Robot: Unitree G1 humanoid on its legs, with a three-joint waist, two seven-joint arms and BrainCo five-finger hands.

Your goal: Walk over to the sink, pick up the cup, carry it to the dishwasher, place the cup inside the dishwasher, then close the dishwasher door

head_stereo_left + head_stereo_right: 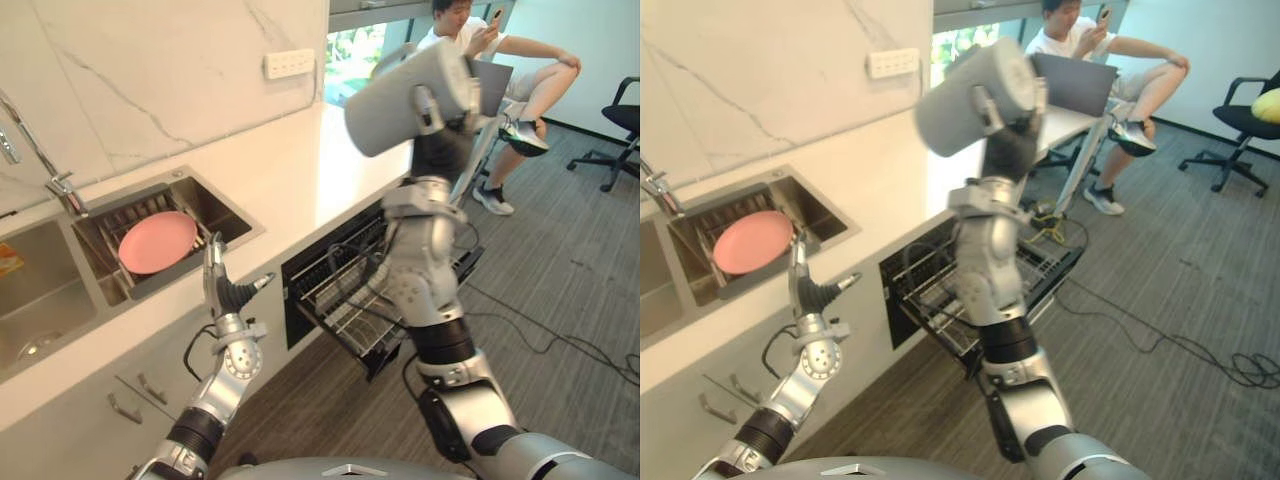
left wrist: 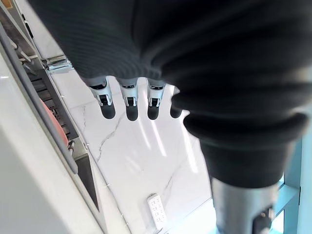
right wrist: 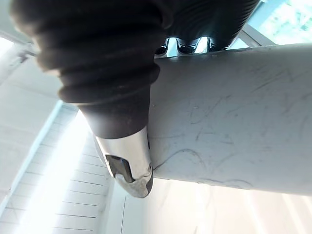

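Note:
My right hand (image 1: 440, 120) is raised high above the counter's end, shut on a large grey cup (image 1: 405, 95) that lies on its side in the grip. In the right wrist view the cup (image 3: 234, 112) presses against the palm, with the thumb (image 3: 127, 165) curled round it. Below it the dishwasher (image 1: 345, 290) stands open, its wire rack (image 1: 350, 315) pulled out. My left hand (image 1: 222, 285) is at the counter's front edge by the sink (image 1: 200, 200), fingers (image 2: 127, 100) straight and holding nothing.
A pink plate (image 1: 157, 242) rests in the sink's rack beside the faucet (image 1: 50, 170). A person (image 1: 500, 50) sits at the far end with a laptop, near an office chair (image 1: 615, 140). Cabinet drawers (image 1: 130, 395) sit under the counter.

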